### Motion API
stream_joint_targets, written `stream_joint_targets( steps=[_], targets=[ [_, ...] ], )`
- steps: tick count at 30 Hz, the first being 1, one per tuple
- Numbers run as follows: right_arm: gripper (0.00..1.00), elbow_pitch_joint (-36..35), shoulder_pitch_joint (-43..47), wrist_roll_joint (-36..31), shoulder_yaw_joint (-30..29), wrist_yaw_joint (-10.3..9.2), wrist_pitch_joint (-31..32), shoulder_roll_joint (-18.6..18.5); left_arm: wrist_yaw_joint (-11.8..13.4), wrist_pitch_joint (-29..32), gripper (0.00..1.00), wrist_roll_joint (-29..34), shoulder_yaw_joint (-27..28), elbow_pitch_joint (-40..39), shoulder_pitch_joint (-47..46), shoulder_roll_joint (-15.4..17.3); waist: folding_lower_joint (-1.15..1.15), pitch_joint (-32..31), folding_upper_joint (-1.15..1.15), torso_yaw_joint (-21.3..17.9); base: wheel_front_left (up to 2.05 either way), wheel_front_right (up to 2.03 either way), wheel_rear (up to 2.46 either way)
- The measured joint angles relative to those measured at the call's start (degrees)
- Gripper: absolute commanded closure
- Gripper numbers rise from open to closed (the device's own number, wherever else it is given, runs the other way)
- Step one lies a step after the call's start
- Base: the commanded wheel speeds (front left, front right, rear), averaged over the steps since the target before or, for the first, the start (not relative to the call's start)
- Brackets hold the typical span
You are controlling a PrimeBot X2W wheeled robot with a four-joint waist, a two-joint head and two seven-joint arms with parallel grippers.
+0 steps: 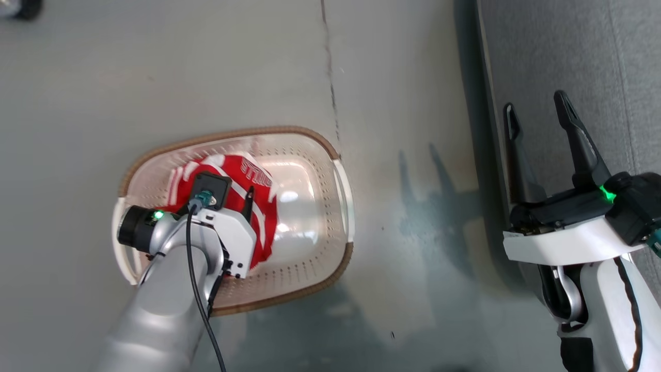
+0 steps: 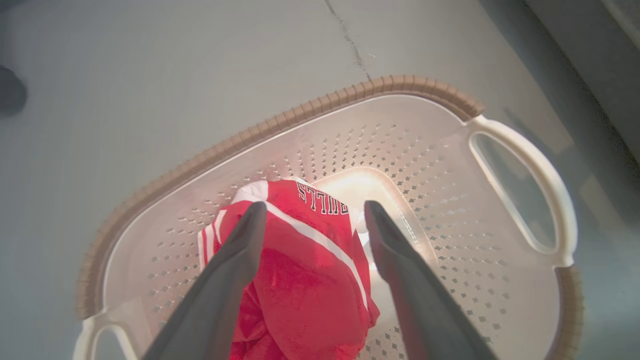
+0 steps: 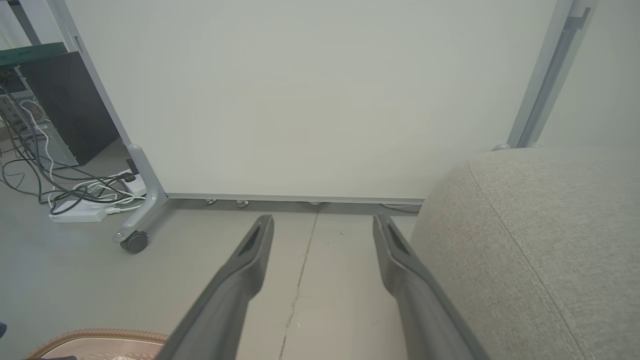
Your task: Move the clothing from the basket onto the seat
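All clothing (image 2: 305, 280) beneath left end effector (image 2: 315, 206)

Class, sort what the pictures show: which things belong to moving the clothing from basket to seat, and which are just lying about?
Job: clothing, basket, seat, left claw.
Lying about: cables, power strip, computer case, wheeled partition.

Seemingly a lab or office test space, not a home: a bare grey floor (image 3: 75, 280), a white wheeled partition (image 3: 300, 100), a black computer tower (image 3: 65, 105) with tangled cables (image 3: 50, 185) and a power strip (image 3: 77, 214), near a grey sofa (image 3: 540, 240).
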Motion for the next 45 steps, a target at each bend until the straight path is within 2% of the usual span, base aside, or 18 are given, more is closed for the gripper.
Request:
stream_joint_targets(
  steps=[5,9,12,19,20,21,22,27,33,40,45],
  targets=[
    [0.0,-1.2,-1.4,0.0,1.3,0.01,0.0,0.6,-0.2,2.8,0.0,-0.6,0.6,6.2,-3.5,0.8,0.0,4.2,0.0,-2.0,0.0,0.0,0.0],
    [0.0,-2.3,-1.8,0.1,2.0,0.01,0.0,1.2,0.1,4.4,0.0,-2.2,2.0,10.3,-6.1,3.1,0.0,7.7,0.0,-4.2,0.0,0.0,0.0],
    [0.0,-2.7,-2.4,0.1,2.9,0.01,0.0,1.7,1.0,5.0,0.0,-2.8,2.9,11.9,-7.5,4.8,0.0,9.7,0.0,-6.0,0.0,0.0,0.0],
    [0.0,-3.4,-2.9,0.7,3.5,0.01,0.0,2.2,1.0,5.4,0.0,-4.7,4.4,13.5,-10.9,7.7,0.0,13.4,0.0,-8.8,0.0,0.0,0.0],
    [0.0,-3.4,-3.0,0.7,3.6,0.01,0.0,2.3,1.1,5.4,0.26,-4.7,4.5,13.7,-11.3,7.9,0.0,13.7,0.0,-9.1,0.0,0.0,0.0],
    [0.0,-3.4,-3.0,0.7,3.6,0.01,0.0,2.3,1.4,5.4,0.82,-4.9,4.6,13.9,-11.6,8.1,0.0,13.9,0.0,-9.3,0.0,0.0,0.0],
    [0.0,-3.4,-3.1,0.7,3.7,0.01,0.0,2.3,1.4,5.4,1.0,-5.0,4.5,14.0,-11.8,8.3,0.0,14.1,0.0,-9.5,0.0,0.0,0.0],
    [0.0,-3.1,-3.4,0.7,4.1,0.01,0.0,2.5,1.8,4.4,1.0,-4.6,3.5,14.4,-11.8,8.5,0.0,13.4,0.0,-9.2,0.0,0.0,0.0],
    [0.0,-2.6,-3.3,0.5,5.0,0.01,0.0,2.6,1.3,-0.4,1.0,-4.0,1.9,14.5,-9.9,7.6,0.0,10.5,0.0,-8.1,0.0,0.0,0.0],
    [0.0,-1.2,-1.4,-0.6,6.4,0.01,0.0,2.2,0.4,-6.4,1.0,-4.2,1.3,13.2,-6.6,6.3,0.0,5.1,0.0,-6.1,0.0,0.0,0.0],
    [0.0,0.6,0.6,-1.0,6.4,0.01,0.0,1.4,-0.3,-7.9,1.0,-4.9,1.5,9.4,-3.8,5.3,0.0,0.2,0.0,-4.3,0.0,0.0,0.0]
  ],
)
